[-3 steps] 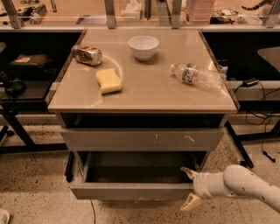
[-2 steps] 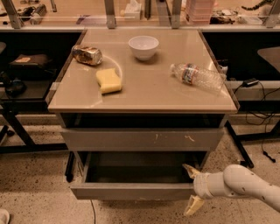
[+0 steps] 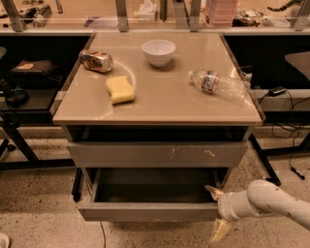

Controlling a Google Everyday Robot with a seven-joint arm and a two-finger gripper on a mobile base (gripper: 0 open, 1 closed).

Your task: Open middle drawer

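While the white gripper [image 3: 216, 211] hovers lower right, jaws spread, the plain grey flat-fronted middle drawer [image 3: 145, 211] stands pulled out: task looks done.

Speckled beige floor [image 3: 34, 208] was noted throughout. A cabinet [image 3: 77, 133] with a glossy tan top [image 3: 164, 97] was recorded at centre. Dark furniture was seen on either side: a left bench [image 3: 29, 99] on black angled legs [image 3: 19, 140], and a right desk [image 3: 298, 60] with black cables [image 3: 286, 126] hung beneath it and trailed to the floor. A pale ledge [image 3: 72, 22] was noted behind, crossed by metal posts [image 3: 121, 12]. Warm, yellowish light was observed, reflected off the top. The gripper [image 3: 217, 210] was found low, by the cabinet's front right corner, fingers spread apart.
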